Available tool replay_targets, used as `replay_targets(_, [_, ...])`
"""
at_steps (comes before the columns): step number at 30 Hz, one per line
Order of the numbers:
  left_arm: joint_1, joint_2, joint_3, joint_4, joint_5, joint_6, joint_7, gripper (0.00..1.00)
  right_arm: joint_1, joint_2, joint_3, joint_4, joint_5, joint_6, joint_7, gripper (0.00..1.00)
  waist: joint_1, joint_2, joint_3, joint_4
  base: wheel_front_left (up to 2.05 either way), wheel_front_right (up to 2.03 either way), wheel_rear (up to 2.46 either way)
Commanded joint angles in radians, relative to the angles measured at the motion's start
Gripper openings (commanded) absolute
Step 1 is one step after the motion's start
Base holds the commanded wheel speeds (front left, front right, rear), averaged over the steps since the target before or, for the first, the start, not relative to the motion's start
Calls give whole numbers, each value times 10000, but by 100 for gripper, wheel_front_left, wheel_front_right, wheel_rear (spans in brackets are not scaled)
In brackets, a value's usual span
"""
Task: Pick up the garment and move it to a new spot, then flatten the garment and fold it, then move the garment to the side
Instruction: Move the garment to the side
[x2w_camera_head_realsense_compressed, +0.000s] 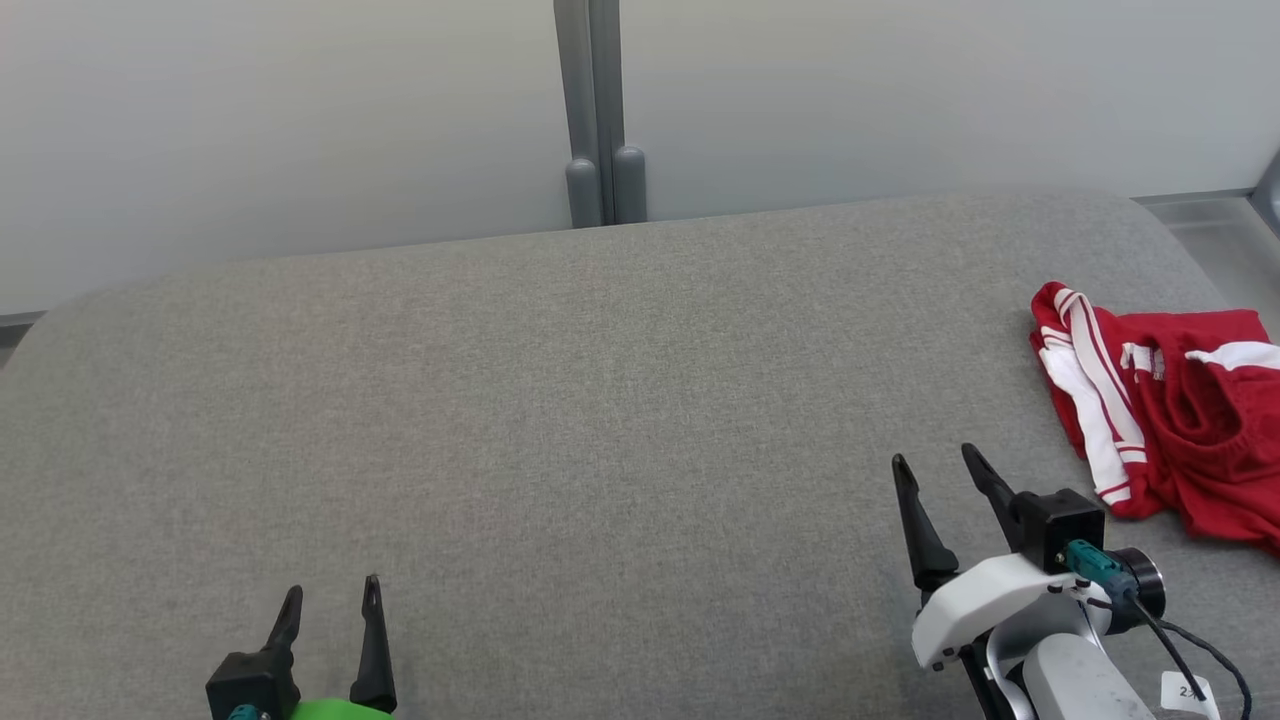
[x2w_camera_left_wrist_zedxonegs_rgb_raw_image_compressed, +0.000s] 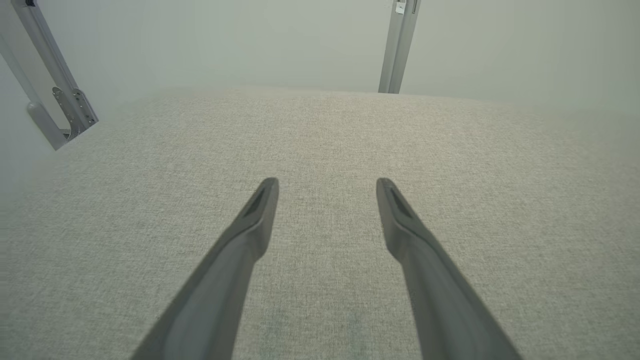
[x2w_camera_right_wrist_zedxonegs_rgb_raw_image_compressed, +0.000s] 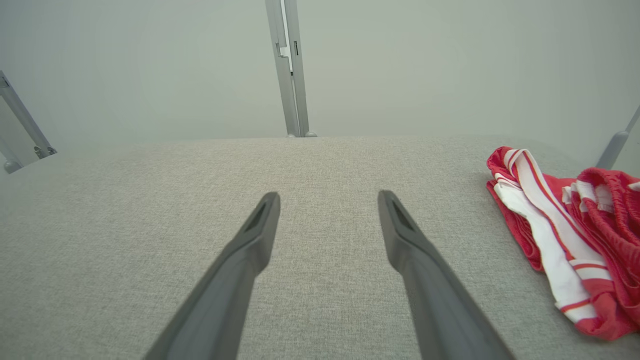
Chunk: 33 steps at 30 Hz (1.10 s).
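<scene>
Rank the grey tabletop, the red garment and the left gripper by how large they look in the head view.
1. grey tabletop
2. red garment, cut off at the right edge
3. left gripper, cut off at the bottom edge

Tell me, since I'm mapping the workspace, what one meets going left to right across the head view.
left gripper, open → grey post at the back → right gripper, open → red and white garment, loosely folded at the right edge.
</scene>
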Motion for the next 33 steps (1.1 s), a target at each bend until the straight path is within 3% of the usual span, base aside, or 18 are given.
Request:
replay_targets(1, [128, 43, 58, -17, 40, 46, -20, 100, 149, -3, -23, -43, -104, -18, -35, 100, 0, 0, -49, 33, 0, 0, 0])
replay_targets(17, [128, 43, 107, 19, -179, 1, -20, 100, 239, 65, -171, -76, -754, -18, -35, 100, 0, 0, -65, -5, 0, 0, 0])
replay_targets(32, [35, 45, -59, 72, -294, 86, -20, 100, 324, 70, -41, -206, -566, -18, -35, 100, 0, 0, 14, 0, 0, 0, 0])
replay_targets(33, [31, 43, -31, 80, -309, 68, -22, 100, 320, 58, -19, -201, -591, -21, -34, 100, 0, 0, 21, -253, 0, 0, 0])
